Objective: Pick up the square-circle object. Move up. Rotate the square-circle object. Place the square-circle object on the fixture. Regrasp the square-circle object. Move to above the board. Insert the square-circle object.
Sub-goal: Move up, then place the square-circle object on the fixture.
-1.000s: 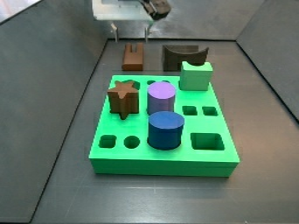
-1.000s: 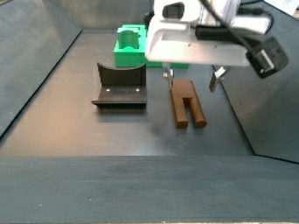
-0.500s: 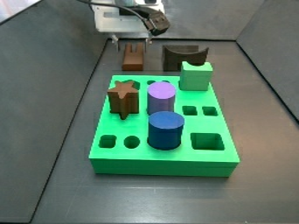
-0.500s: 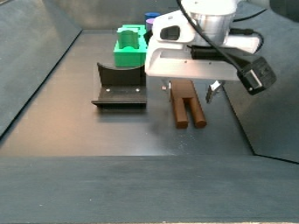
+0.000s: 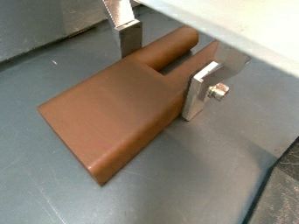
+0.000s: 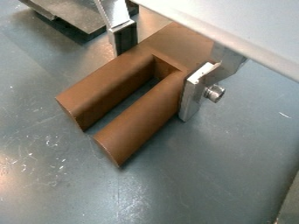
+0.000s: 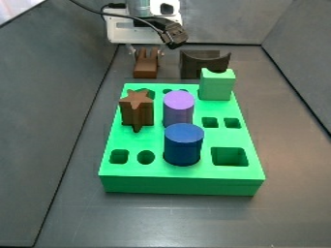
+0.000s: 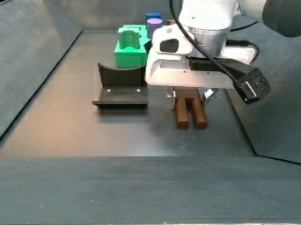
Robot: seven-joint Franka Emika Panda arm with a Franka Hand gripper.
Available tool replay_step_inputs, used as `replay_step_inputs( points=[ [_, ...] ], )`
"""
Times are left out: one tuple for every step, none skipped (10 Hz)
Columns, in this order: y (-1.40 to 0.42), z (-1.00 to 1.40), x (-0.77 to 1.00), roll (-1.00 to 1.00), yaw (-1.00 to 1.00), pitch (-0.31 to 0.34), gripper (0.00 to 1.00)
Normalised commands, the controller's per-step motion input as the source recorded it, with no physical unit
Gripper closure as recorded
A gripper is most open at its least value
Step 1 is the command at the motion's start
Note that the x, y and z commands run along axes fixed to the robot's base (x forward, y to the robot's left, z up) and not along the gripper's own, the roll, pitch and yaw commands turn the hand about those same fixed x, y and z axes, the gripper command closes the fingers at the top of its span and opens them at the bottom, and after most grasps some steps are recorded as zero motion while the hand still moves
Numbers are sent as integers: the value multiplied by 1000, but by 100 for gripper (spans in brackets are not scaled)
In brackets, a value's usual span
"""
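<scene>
The square-circle object [image 7: 147, 67], a brown bar with two prongs, lies flat on the grey floor behind the board [image 7: 239, 145]. In a side view the object [image 8: 188, 117] lies to the right of the fixture [image 8: 120, 86]. My gripper [image 7: 147, 52] is low over the object and closing. In both wrist views its silver fingers [image 5: 126, 39] stand one on each side of the object [image 5: 111, 122], where the solid part meets the prongs [image 6: 140, 131]. The gripper [image 8: 191, 95] hides the top of the object in that side view. The fixture [image 7: 200, 61] is empty.
A pale green notched block [image 7: 216, 84] stands in front of the fixture. On the board stand a brown star peg [image 7: 135, 107], a purple cylinder [image 7: 179, 104] and a blue cylinder [image 7: 183, 144]. Grey walls close in the floor at both sides and the back.
My gripper has come down from above the object until its fingers straddle it. The object has turned slightly.
</scene>
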Motion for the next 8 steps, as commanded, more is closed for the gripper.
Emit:
replay_step_inputs(
  points=[
    [0, 833, 0, 0, 0, 0, 100],
    [0, 821, -8, 0, 0, 6, 100],
    [2, 702, -27, 10, -6, 35, 100],
    [4, 580, -20, 24, -9, 50, 100],
    [5, 403, -11, 48, -8, 68, 100],
    [6, 312, -13, 60, -10, 77, 100],
    [0, 1000, 0, 0, 0, 0, 100],
    [-1, 1000, -2, 15, -1, 6, 100]
  ],
)
